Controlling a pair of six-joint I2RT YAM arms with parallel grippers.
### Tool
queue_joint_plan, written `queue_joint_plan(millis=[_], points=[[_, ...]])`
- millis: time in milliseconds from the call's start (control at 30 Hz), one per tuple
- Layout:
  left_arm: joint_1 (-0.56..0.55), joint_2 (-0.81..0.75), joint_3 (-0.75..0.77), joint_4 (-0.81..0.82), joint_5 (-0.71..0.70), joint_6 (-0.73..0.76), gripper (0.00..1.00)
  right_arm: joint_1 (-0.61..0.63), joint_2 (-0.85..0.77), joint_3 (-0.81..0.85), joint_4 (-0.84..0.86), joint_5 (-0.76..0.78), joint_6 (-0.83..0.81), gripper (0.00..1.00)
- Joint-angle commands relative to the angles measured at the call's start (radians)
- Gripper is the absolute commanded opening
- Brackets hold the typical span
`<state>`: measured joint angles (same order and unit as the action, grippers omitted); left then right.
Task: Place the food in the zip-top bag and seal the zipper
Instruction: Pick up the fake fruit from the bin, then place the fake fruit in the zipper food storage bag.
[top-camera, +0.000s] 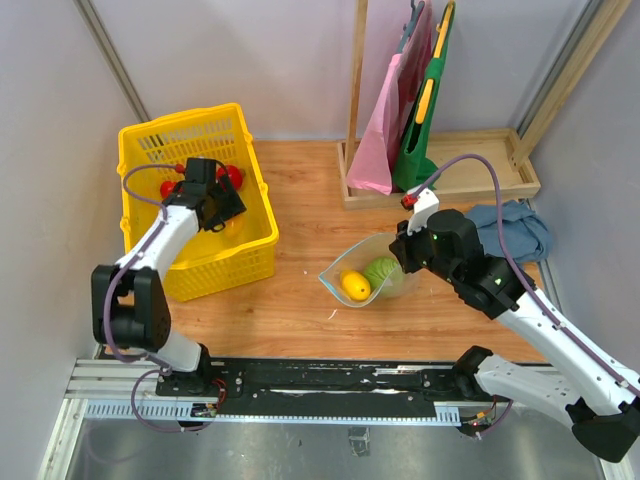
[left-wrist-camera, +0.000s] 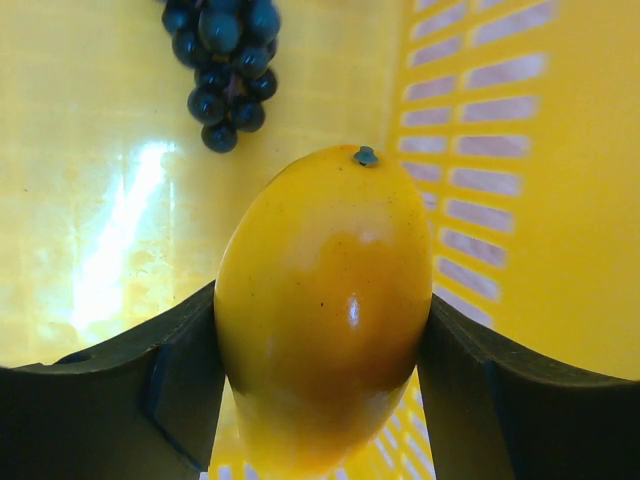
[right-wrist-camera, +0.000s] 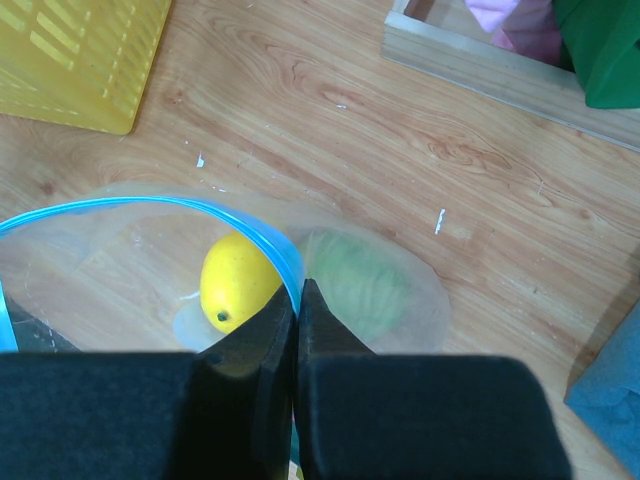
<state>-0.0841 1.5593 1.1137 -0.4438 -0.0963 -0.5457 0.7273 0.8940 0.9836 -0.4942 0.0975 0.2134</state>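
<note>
My left gripper (top-camera: 222, 205) is inside the yellow basket (top-camera: 180, 125) and is shut on the orange-yellow mango (left-wrist-camera: 325, 310), which sits between both fingers (left-wrist-camera: 180, 370). The dark grape bunch (left-wrist-camera: 225, 70) lies on the basket floor beyond it. Red pieces (top-camera: 232, 175) lie in the basket's far part. The clear zip-top bag (top-camera: 345, 262) stands open at mid table with a yellow piece (top-camera: 354, 285) and a pale green round one (top-camera: 382, 272) inside. My right gripper (right-wrist-camera: 297, 290) is shut on the bag's blue zipper strip (right-wrist-camera: 150, 205) and holds the mouth up. The yellow piece (right-wrist-camera: 235, 285) and the green one (right-wrist-camera: 360, 285) show just beyond it.
A wooden tray (top-camera: 480, 185) at the back right holds upright pink and green bags (top-camera: 420, 110) beside a wooden post. A blue cloth (top-camera: 515, 230) lies right of my right arm. The basket's corner (right-wrist-camera: 80, 60) shows in the right wrist view.
</note>
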Motion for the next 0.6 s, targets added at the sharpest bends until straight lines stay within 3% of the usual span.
queue_joint_plan(millis=[0,333,567], points=[[-0.014,-0.149,0.000,0.010,-0.012,0.052,0.34,-0.015,-0.004,-0.009,0.025,0.003,0.023,0.02],[-0.102,-0.431,0.020,0.074,0.072,0.156,0.30,-0.014,0.005,0.000,0.034,-0.019,0.048,0.02],[-0.239,-0.562,0.020,0.161,0.166,0.197,0.28,-0.015,0.026,0.031,0.017,-0.039,0.058,0.01]])
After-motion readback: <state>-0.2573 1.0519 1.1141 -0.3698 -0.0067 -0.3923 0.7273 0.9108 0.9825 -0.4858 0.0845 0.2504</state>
